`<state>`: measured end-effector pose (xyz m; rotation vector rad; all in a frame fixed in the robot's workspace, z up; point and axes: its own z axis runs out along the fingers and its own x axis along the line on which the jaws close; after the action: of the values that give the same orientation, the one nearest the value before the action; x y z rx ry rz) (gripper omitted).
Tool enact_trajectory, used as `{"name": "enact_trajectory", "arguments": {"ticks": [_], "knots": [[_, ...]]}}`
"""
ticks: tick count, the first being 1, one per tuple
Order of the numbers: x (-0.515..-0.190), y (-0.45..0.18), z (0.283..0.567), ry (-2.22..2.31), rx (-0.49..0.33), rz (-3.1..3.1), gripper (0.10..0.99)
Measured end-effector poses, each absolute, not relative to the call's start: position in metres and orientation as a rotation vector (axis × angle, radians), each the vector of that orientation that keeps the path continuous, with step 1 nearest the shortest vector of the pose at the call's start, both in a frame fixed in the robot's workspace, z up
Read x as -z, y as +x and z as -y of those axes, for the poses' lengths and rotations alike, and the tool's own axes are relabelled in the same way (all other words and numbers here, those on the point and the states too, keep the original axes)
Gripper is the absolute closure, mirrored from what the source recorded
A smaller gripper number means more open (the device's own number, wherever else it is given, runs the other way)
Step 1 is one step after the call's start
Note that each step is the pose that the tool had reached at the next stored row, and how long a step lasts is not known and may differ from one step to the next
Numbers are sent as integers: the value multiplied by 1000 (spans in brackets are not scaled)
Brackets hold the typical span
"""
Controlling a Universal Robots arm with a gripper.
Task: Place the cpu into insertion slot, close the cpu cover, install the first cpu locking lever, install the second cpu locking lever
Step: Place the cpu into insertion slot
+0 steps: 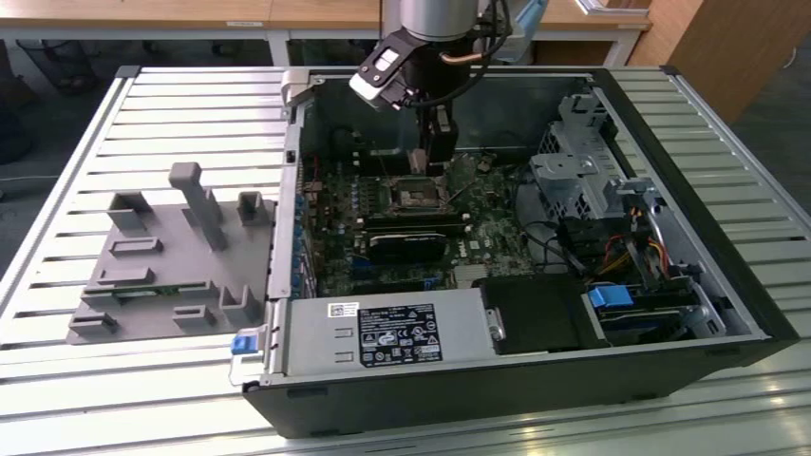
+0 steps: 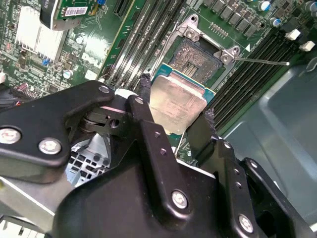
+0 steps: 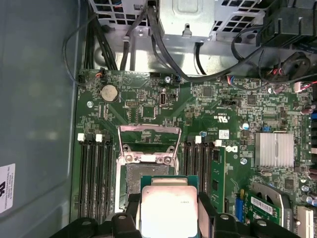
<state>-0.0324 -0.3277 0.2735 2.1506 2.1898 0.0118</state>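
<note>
My gripper (image 2: pixel 174 113) is shut on the cpu (image 2: pixel 177 105), a flat square chip with a silvery-beige top, pinched at two opposite edges by the black fingers (image 2: pixel 144 91). The chip hangs tilted just above and beside the insertion slot (image 2: pixel 196 57), which lies bare with its contact field showing. In the first wrist view the cpu (image 3: pixel 167 210) partly overlaps the insertion slot (image 3: pixel 130 179), and the cpu cover (image 3: pixel 148 129) stands swung open behind it. A thin locking lever (image 2: pixel 262 62) sticks out sideways from the socket. In the exterior view my gripper (image 1: pixel 435 160) hovers over the insertion slot (image 1: pixel 416 197) inside the open case.
Memory slots (image 3: pixel 94 178) flank the socket on both sides. A long black card (image 1: pixel 405 242) lies just in front, with the power supply (image 1: pixel 380 334) nearer the camera. A drive cage with cables (image 1: pixel 576 176) stands at the exterior view's right. A grey fixture (image 1: pixel 165 256) rests on the slatted table.
</note>
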Motion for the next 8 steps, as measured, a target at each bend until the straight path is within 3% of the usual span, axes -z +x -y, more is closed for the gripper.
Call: {"name": "enact_trajectory", "arguments": {"ticks": [8], "knots": [[-265,-32,328,2148,-13,-2193,545]]}}
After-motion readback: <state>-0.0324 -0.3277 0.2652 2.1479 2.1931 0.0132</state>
